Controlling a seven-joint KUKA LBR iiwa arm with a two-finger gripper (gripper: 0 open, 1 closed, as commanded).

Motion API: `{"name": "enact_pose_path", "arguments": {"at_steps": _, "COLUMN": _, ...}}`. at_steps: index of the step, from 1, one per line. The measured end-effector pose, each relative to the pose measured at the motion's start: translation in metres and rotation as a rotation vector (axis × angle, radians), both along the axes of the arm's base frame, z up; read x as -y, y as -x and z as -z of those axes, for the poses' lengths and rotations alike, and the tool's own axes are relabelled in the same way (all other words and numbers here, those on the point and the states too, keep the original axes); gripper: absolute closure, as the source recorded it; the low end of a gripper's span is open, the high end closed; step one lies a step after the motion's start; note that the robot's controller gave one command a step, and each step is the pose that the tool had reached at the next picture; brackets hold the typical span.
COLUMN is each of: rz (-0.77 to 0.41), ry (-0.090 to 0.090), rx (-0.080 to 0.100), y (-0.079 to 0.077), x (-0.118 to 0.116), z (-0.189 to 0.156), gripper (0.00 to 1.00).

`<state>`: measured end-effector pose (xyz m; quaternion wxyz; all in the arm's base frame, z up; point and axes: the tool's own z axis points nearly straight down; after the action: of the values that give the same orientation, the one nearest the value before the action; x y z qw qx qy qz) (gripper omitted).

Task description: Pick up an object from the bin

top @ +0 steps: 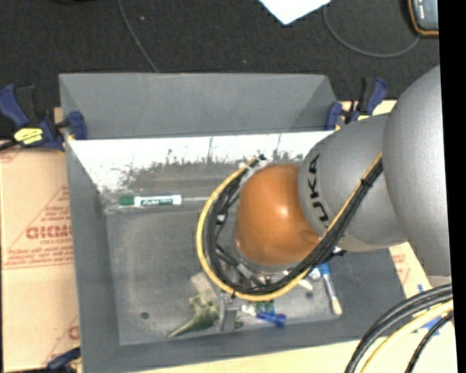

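My gripper [228, 310] reaches down near the bin's front wall, mostly hidden under the arm's orange cover. Right beside it, on its left, lies a green toy animal [195, 316] with a thin tail pointing to the front left. A pale crumpled piece [201, 285] lies just behind the toy. A small blue piece [273, 319] rests to the gripper's right, at the front wall.
A green-and-white marker [150, 201] lies along the back wall at the left. A white stick with a blue end [330, 290] lies at the front right. The arm and its cable loop cover the bin's middle and right.
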<state>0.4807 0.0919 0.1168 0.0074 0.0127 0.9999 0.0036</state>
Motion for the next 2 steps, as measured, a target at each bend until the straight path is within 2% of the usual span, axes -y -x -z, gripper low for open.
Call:
{"name": "enact_pose_path", "arguments": {"at_steps": 1, "rz": -0.129, "ry": 0.004, "rx": -0.001, "y": -0.009, "x": -0.017, "z": 0.017, "gripper": 0.00}}
{"name": "enact_pose_path", "arguments": {"at_steps": 2, "rz": 0.050, "ry": -0.005, "rx": 0.015, "y": 0.003, "x": -0.003, "z": 0.044, "gripper": 0.00}}
